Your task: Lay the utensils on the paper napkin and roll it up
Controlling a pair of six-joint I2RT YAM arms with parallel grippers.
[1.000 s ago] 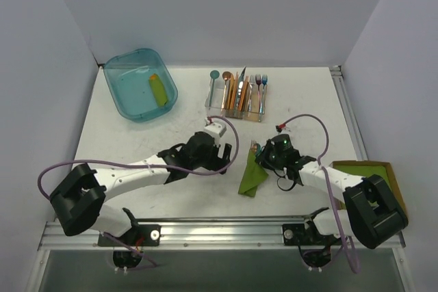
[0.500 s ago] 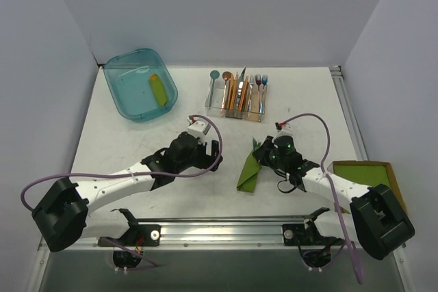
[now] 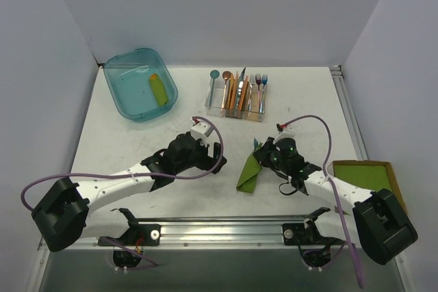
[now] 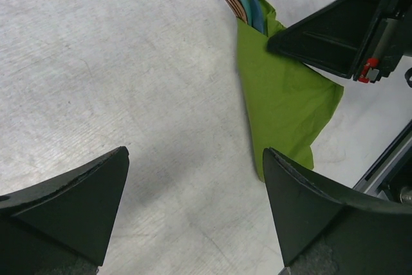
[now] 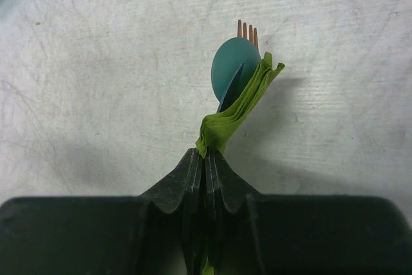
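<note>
Over the last second the left arm has drawn back to the left, away from the napkin [image 3: 248, 174], and the right arm has shifted only slightly. The left tool [image 4: 196, 152] is spread wide over bare tabletop [image 3: 123, 143] and holds nothing. The right tool [image 5: 206, 156] is pressed together, pinching a bunched fold of the napkin at its right edge.

The step in hand looks like the rolling itself, and it seems mostly done. The fork [image 5: 247, 28] and spoon [image 5: 235, 62] are already inside the sheet.

The next move probably calls for the right tool to lift the bundle and bring it to the left tool. It would then let go without dragging the paper open again. The left tool is well placed to come back and steady the far end if the wrap starts to loosen.

The napkin is lime green, soft and matte. It is wrapped into a loose, creased cone rather than a tight roll, narrow at the far end and fanning out at the near end. Copper tines and the teal bowl stick out of the narrow end, touching each other.

The bundle lies near the middle of the tabletop, between the two tools and nearer than the cutlery caddy [image 3: 236, 97]. Whether its pinched edge is lifted off the surface cannot be told.
</note>
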